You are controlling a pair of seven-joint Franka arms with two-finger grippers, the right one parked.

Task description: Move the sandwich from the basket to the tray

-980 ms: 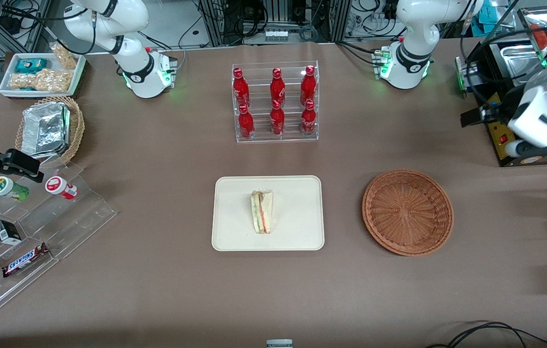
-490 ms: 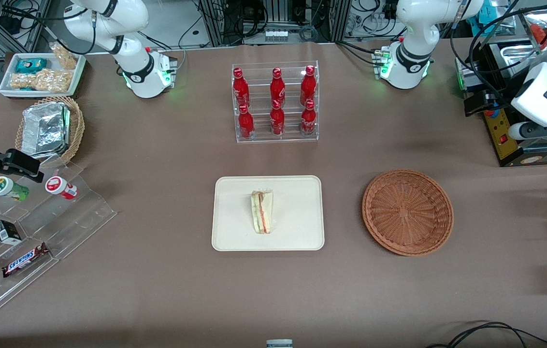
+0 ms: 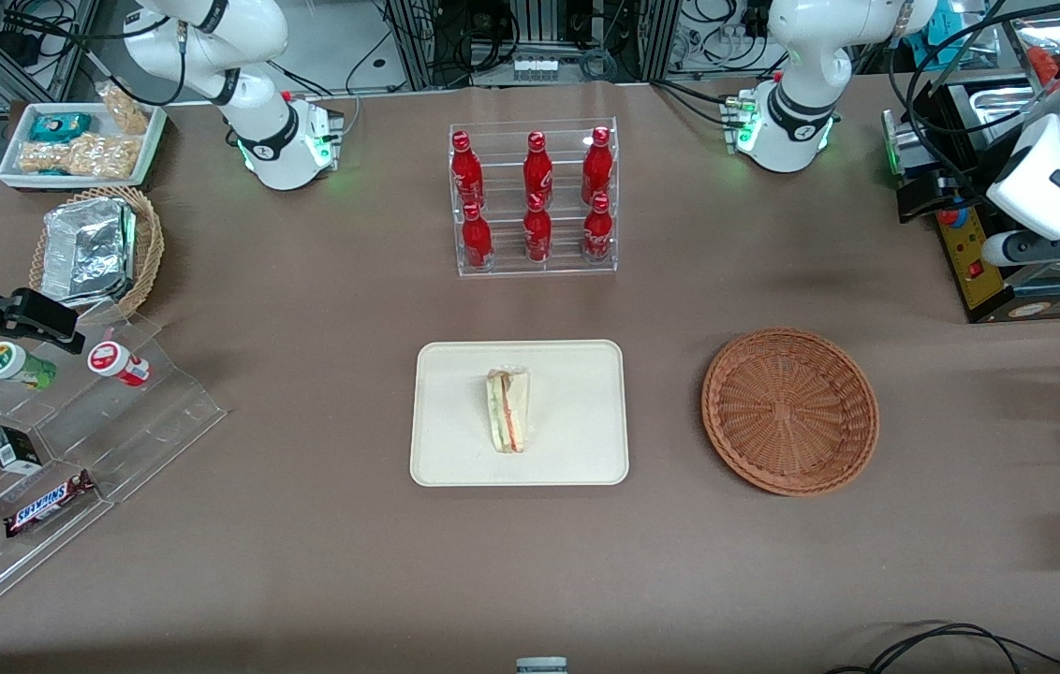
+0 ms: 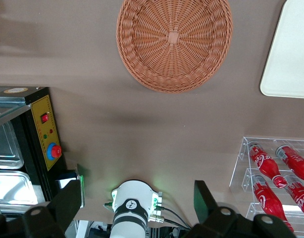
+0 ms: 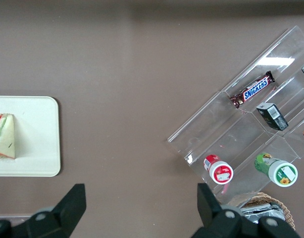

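Task apparently done: sandwich [image 3: 508, 410] resting on cream tray [image 3: 446, 459], wicker basket [image 3: 789, 410] empty. Gripper [image 4: 137, 206] spread wide, holding nothing, raised near the working arm's end of the table, well apart from both. Probably nothing left but parking.

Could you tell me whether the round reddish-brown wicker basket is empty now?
Empty: the reddish-brown wicker basket shows only bare weave. The wrapped sandwich wedge lies on the cream tray; the open gripper is raised away.
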